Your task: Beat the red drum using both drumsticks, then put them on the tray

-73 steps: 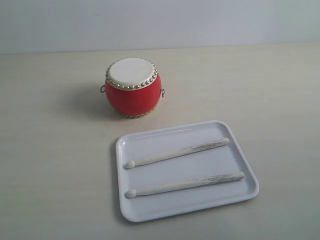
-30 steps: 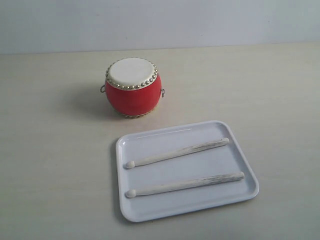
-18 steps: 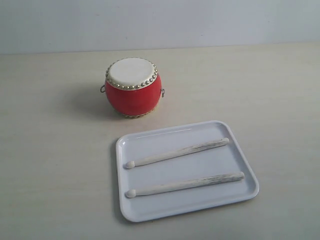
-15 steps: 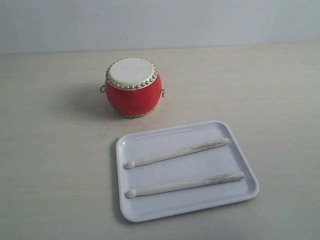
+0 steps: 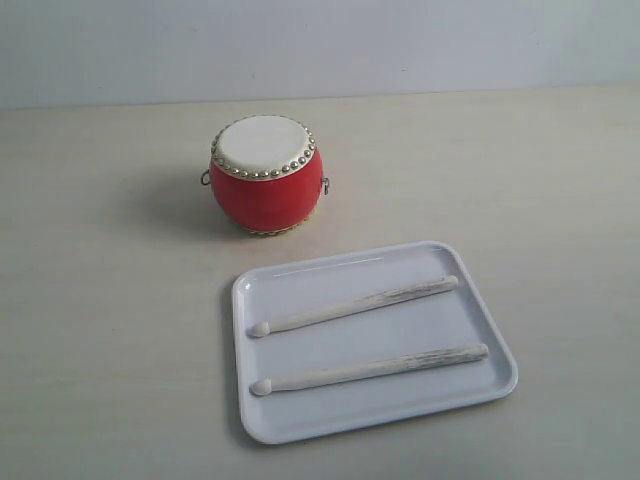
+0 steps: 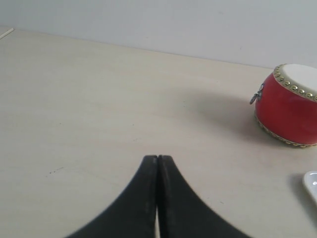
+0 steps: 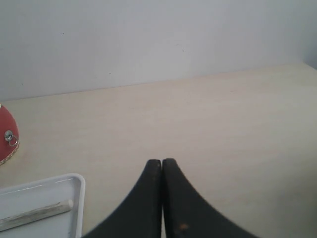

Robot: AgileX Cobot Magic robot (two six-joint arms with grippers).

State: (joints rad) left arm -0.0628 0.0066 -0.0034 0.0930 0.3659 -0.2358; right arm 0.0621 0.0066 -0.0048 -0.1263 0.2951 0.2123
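The red drum (image 5: 265, 175) stands upright on the table behind the white tray (image 5: 480, 305). Two pale drumsticks lie side by side in the tray, the far one (image 5: 355, 305) and the near one (image 5: 370, 369), tips toward the left. No arm shows in the exterior view. My left gripper (image 6: 157, 157) is shut with nothing in it, over bare table, with the drum (image 6: 290, 106) off to one side and a tray corner (image 6: 312, 182) at the frame edge. My right gripper (image 7: 161, 160) is shut and empty, beside the tray (image 7: 74, 184), where one stick's end (image 7: 37, 213) shows.
A pale wall (image 5: 320, 45) runs behind the light wooden table (image 5: 110, 330). The drum's metal side ring (image 7: 9, 137) shows at the edge of the right wrist view.
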